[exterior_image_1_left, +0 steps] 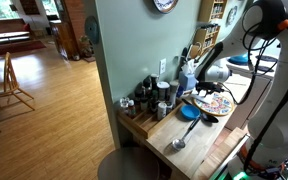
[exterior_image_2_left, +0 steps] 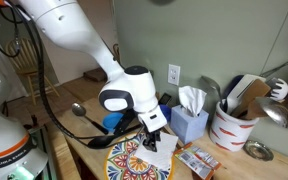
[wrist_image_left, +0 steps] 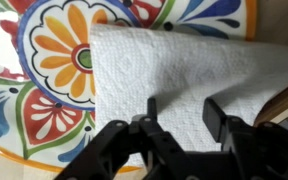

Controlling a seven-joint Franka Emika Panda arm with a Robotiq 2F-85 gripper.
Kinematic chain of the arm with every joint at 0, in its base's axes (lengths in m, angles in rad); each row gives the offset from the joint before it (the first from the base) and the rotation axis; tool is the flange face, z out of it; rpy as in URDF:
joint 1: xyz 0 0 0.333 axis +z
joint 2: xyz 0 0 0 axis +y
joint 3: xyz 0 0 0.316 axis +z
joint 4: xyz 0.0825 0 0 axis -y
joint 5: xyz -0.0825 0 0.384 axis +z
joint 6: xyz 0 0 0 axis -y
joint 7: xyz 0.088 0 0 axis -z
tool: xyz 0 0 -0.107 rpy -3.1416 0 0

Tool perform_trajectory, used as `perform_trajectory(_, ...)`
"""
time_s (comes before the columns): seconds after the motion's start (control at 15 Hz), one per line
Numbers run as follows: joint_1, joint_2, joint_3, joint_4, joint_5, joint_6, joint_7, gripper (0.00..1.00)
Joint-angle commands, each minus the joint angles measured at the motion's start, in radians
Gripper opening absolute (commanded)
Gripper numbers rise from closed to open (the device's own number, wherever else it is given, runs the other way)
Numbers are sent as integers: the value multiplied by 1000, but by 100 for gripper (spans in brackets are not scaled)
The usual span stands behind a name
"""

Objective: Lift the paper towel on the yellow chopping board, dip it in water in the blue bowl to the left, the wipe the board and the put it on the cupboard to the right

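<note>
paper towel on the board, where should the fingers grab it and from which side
Pinch the paper towel near its middle, from straight above: it lies flat on the yellow chopping board, so closing fingers should bunch up a fold.

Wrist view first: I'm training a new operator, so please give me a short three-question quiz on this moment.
1. True or false: the paper towel lies on the yellow chopping board.
2. In the wrist view, the gripper is: A) shut on the towel, B) open over the towel, C) out of view.
3. Fill in: in an exterior view, the bowl beside the board is coloured ____.

Key: 1 true; 2 B; 3 blue.
</note>
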Motion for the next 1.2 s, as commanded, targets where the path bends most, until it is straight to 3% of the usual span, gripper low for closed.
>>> perform_trajectory(0.0, 17, 20, -15, 12, 30, 13, 2, 44)
perform_trajectory(0.07, 17, 20, -16, 12, 29, 12, 2, 47)
perform_trajectory(0.47, 19, 20, -15, 12, 26, 5, -1, 31)
perform_trajectory(0.87, 4, 28, -3, -9, 50, 5, -18, 46)
perform_trajectory(1.13, -8, 31, 11, -19, 92, 4, -33, 46)
